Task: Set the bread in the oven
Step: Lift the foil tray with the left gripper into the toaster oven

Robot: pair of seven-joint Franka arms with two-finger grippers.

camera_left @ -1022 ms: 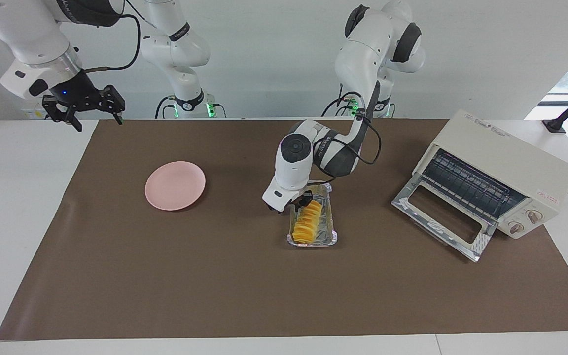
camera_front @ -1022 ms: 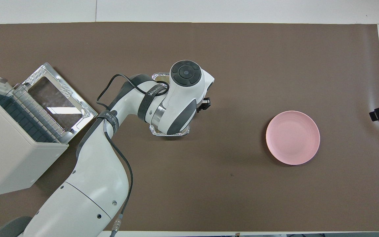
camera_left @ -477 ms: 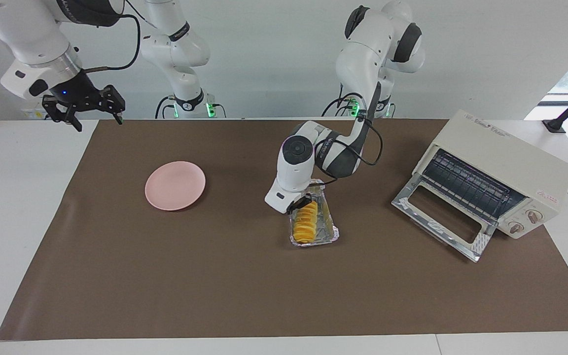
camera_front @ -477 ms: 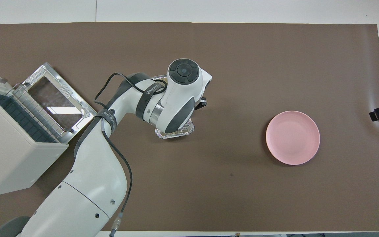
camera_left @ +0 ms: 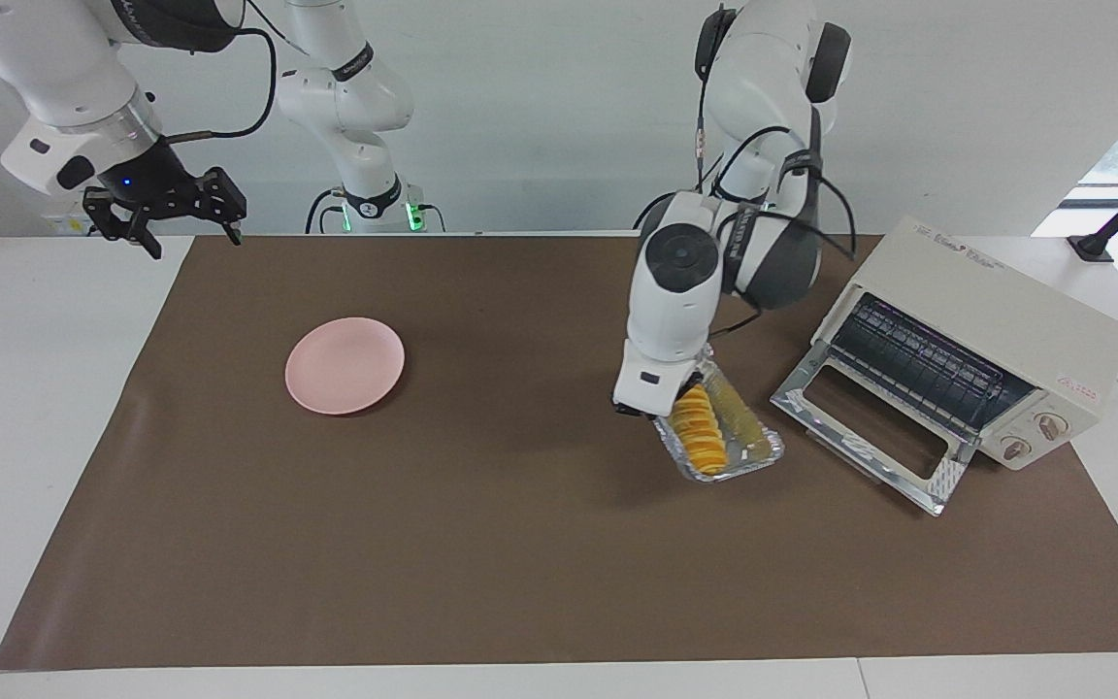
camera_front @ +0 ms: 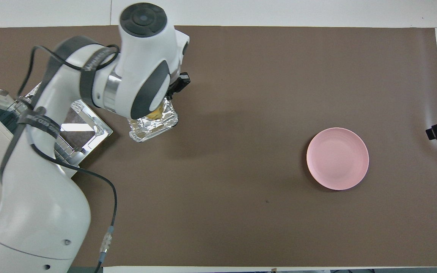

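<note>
Lifted off the mat since a second ago, the foil tray now hangs tilted in the air beside the oven's open door, gripped at its rim by the left gripper, fingers closed on it. Inside the tray lies the bread. Over the table corner well apart from the oven, the right gripper waits, fingers spread. Between them sits the pink plate.

A white table carries a brown mat. On the mat, the pink plate lies well apart from the left gripper, toward the right arm's end. The open oven stands near that gripper, at the left arm's end.
</note>
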